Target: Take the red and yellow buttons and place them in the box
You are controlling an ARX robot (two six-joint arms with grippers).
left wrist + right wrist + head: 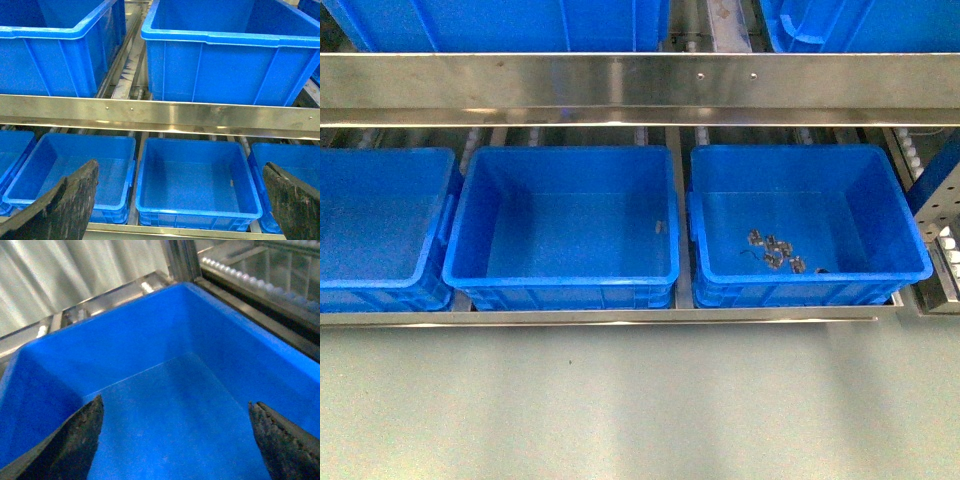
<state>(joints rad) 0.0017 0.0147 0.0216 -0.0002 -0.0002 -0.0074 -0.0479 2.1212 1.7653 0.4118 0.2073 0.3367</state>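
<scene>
Box (565,230) on steel rack (620,75) | pale floor (620,400) | both end effectors (180,200) (175,440) wide

You have three bins abreast on the lower shelf (620,318); small parts (776,250) lie in the right bin (910,240).

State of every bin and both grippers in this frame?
Left bin: nothing visible inside.
Middle bin: holds one small grey speck, otherwise bare.
Right bin: holds a few small grey parts; no red or yellow buttons visible.
Left gripper: open, holding nothing.
Right gripper: open, holding nothing.
</scene>
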